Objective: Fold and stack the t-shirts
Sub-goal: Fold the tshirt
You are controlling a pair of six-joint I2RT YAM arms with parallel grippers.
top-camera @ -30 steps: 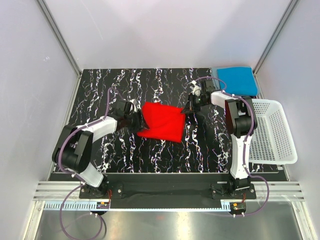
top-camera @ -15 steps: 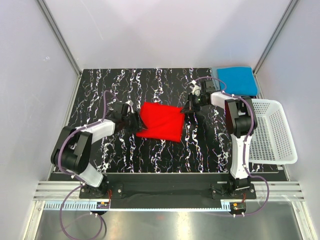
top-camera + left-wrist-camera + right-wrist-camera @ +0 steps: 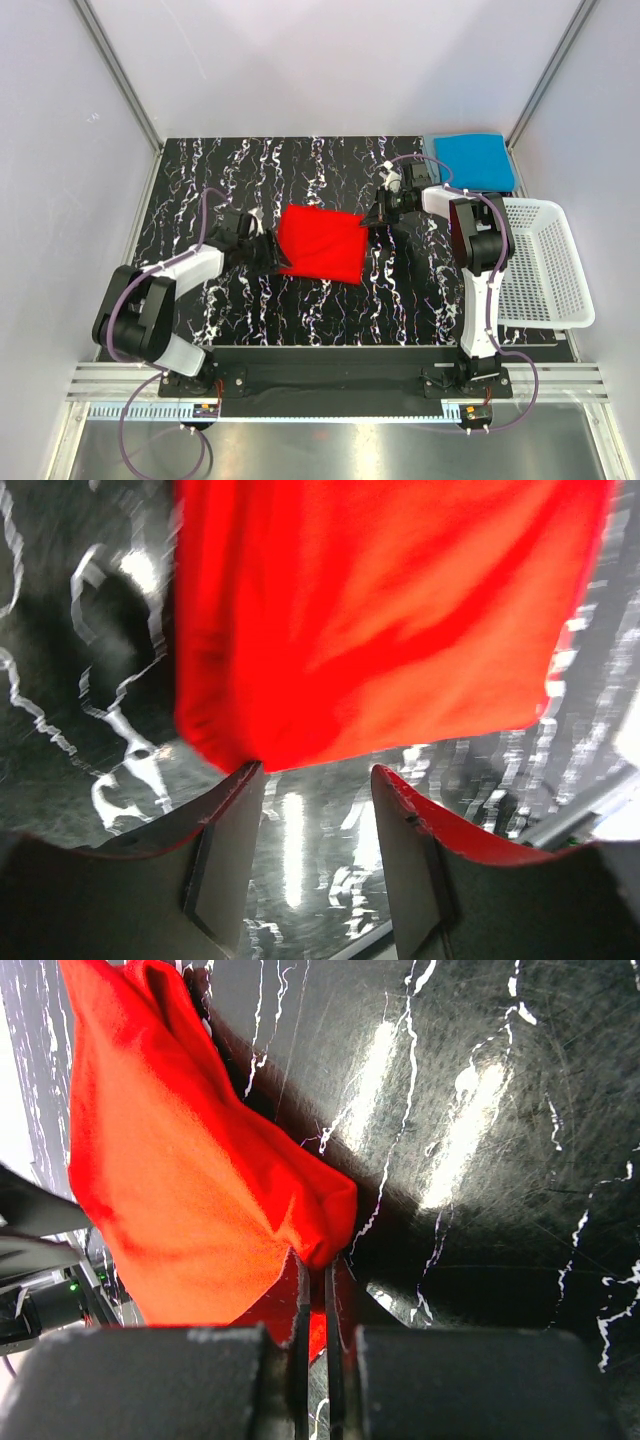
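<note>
Red shirt (image 3: 322,243) lies folded on table (image 3: 200,180); R pincer (image 3: 373,222) clamped on its right corner; L pincer (image 3: 268,250) open at its left edge; blue shirt (image 3: 474,160) at far-right corner.

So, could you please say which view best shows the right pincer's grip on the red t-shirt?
The right wrist view: the right pincer is shut on a corner of the red t-shirt. The top view shows it small at the shirt's right edge; the left wrist shows cloth, no grip.
</note>
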